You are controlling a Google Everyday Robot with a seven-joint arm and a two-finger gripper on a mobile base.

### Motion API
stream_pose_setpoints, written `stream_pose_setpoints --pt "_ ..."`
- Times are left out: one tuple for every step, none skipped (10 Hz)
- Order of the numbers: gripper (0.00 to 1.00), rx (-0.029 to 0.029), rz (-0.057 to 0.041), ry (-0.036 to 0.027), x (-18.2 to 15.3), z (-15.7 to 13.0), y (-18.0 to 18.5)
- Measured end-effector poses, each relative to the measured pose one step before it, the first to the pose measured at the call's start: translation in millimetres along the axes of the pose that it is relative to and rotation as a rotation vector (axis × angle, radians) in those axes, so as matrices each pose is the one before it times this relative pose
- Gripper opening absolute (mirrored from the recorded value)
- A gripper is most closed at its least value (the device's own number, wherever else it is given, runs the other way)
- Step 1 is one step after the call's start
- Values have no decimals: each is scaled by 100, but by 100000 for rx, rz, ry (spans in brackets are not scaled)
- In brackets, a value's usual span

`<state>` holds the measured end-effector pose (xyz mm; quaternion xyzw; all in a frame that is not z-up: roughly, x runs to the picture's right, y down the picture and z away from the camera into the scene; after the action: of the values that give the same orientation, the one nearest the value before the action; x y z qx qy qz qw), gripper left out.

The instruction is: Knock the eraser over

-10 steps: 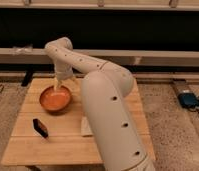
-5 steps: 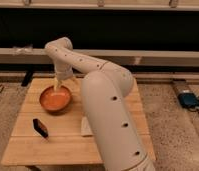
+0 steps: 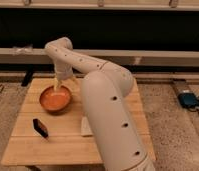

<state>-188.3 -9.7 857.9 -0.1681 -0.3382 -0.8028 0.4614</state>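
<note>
Cream-white gripper [image 3: 58, 86] of the robot's 1 arm hangs over the far rim of the orange bowl [image 3: 43, 102]; it is open and holds nothing. The black eraser [image 3: 41, 128] appears to stand on edge on the wooden table [image 3: 28, 147], nearer the camera and slightly left of the bowl, well apart from the gripper. Small, stiff and probably light, it should tip with 1 sideways push high on a broad face. A pale pad [image 3: 86, 126] lies to its right.
</note>
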Motion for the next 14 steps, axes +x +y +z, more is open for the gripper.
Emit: stream_pose_setpoints --pt "80 67 -131 91 24 -30 -2" --pt "80 439 -836 44 -86 35 -64" --pt "80 710 -1753 2255 -42 -348 -313" --pt "80 961 -2744 3503 -597 -1109 -1065" --pt "80 738 -1941 2288 -663 -1035 -1365" --pt "80 712 -2301 1895 -922 -928 -2008" --pt "80 472 -1924 1304 -778 -616 -1784" --pt "80 539 -2966 1563 -1145 -941 -2820" --pt "80 207 -2142 1014 -622 -531 -1946" --pt "80 -37 -2825 950 -701 -593 -2344" --pt "80 -373 -2439 294 -647 -307 -1981" --pt "80 -981 -2402 150 -582 -266 -1925" --pt "80 -1048 -2132 -272 -393 1 -1791" --pt "80 -2091 -2271 -929 -185 505 -1984"
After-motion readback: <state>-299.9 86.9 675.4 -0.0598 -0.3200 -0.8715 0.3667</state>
